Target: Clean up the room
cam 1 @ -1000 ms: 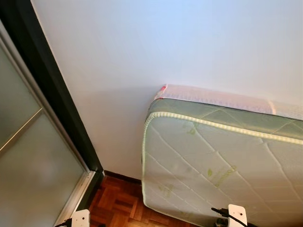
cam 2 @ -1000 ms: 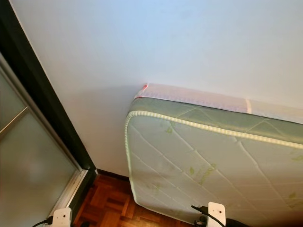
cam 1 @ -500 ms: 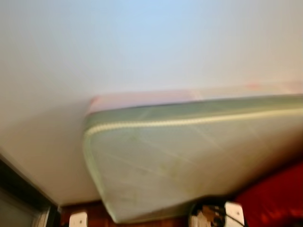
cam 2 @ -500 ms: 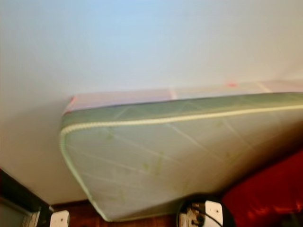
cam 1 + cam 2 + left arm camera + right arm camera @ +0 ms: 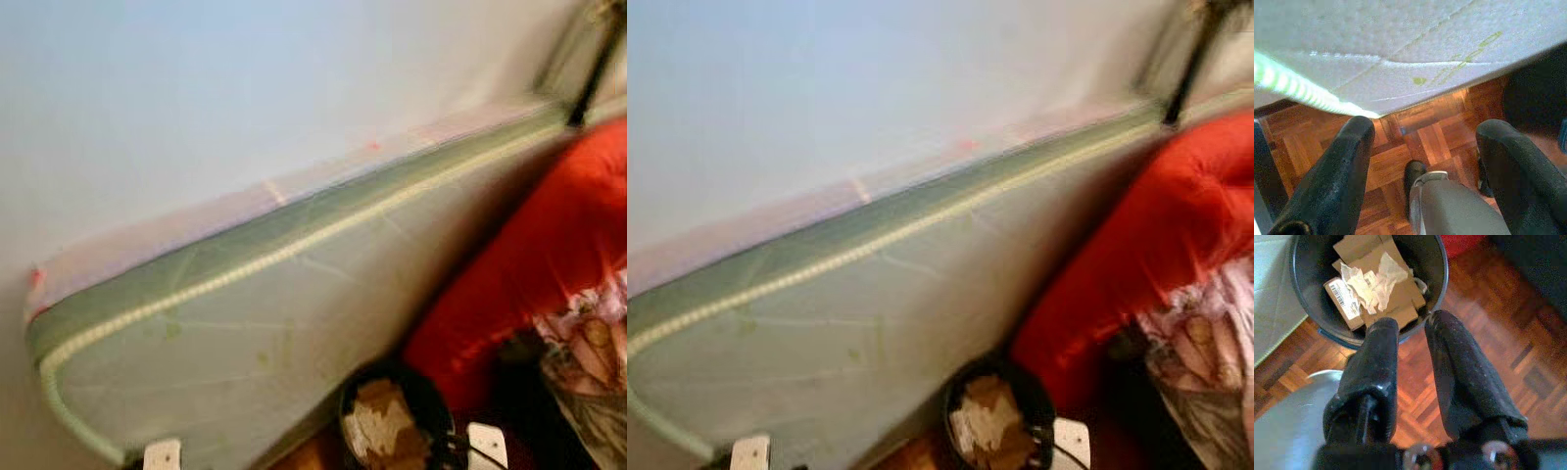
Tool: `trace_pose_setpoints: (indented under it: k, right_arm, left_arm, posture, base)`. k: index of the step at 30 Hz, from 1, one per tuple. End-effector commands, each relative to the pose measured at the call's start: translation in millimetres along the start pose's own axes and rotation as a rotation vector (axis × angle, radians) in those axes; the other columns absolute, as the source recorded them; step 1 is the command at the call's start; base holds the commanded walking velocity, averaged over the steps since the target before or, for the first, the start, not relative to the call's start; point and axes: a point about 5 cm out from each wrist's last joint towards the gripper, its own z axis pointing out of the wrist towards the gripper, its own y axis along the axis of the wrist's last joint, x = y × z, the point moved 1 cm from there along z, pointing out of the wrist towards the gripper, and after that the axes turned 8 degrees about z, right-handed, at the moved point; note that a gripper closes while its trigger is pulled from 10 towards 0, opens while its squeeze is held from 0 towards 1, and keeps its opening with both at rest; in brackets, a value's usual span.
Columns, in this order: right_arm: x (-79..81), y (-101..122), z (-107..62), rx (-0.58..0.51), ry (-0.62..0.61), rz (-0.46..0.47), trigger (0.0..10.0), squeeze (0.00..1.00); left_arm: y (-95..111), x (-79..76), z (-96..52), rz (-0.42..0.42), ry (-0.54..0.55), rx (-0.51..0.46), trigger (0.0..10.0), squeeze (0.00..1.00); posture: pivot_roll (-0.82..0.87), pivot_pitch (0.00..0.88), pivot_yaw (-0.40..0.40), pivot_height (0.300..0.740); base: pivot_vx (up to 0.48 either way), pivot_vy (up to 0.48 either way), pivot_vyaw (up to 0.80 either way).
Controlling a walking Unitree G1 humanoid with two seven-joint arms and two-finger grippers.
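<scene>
Your right end effector (image 5: 1410, 362) hangs empty, fingers a little apart, just beside the black bin (image 5: 1312, 308) of cardboard. Your left end effector (image 5: 1420, 161), fingers wide and empty, hangs by the mattress (image 5: 1400, 44), farther from the bin.

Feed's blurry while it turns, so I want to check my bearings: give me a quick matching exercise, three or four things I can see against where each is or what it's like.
Things:
1. mattress
2. bin
3. red cushion
4. left hand

Descriptions:
A. open, empty, above the parquet floor
B. on edge against the white wall
C. holds cardboard and crumpled paper
D. to the right of the bin

Pairs: 1-B, 2-C, 3-D, 4-A
</scene>
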Motion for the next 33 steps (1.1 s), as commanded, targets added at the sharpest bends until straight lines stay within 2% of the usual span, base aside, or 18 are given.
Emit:
trace_pose_setpoints:
  k: [1, 14, 16, 18, 28, 33]
  right_arm:
    - [3.0, 28.8, 9.1, 0.061, 0.043, -0.025, 10.0, 0.0]
    - [2.7, 29.3, 9.1, 0.058, 0.043, -0.033, 10.0, 0.0]
    - [3.1, 30.5, 9.0, 0.033, 0.039, 0.002, 10.0, 0.0]
    - [4.0, 30.8, 8.9, 0.02, 0.045, 0.034, 10.0, 0.0]
    - [4.3, 31.2, 8.9, 0.01, 0.042, 0.056, 10.0, 0.0]
    - [4.9, 29.6, 8.8, 0.027, 0.053, 0.058, 10.0, 0.0]
  left_arm:
    - [39.4, 28.3, 10.4, 0.0, 0.044, 0.006, 10.0, 0.0]
    - [39.8, 28.4, 10.4, 0.007, 0.044, 0.003, 10.0, 0.0]
    - [40.2, 28.4, 10.4, 0.013, 0.043, 0.0, 10.0, 0.0]
    - [40.6, 28.4, 10.4, 0.029, 0.041, 0.001, 10.0, 0.0]
    - [40.4, 28.8, 10.4, 0.02, 0.043, 0.001, 10.0, 0.0]
    - [40.3, 28.9, 10.3, 0.02, 0.042, 0.001, 10.0, 0.0]
  posture:
    - [-0.08, 0.0, 0.041, 0.74]
    - [-0.08, 0.0, 0.039, 0.74]
    - [-0.08, 0.0, 0.037, 0.74]
    - [-0.08, 0.0, 0.038, 0.74]
    - [-0.08, 0.0, 0.038, 0.74]
    - [-0.08, 0.0, 0.037, 0.74]
  base:
    - [0.0, 0.0, -0.78]
    - [0.0, 0.0, -0.78]
    - [0.0, 0.0, -0.36]
    - [0.0, -0.401, 0.0]
    - [0.0, -0.423, 0.0]
    - [0.0, -0.424, -0.8]
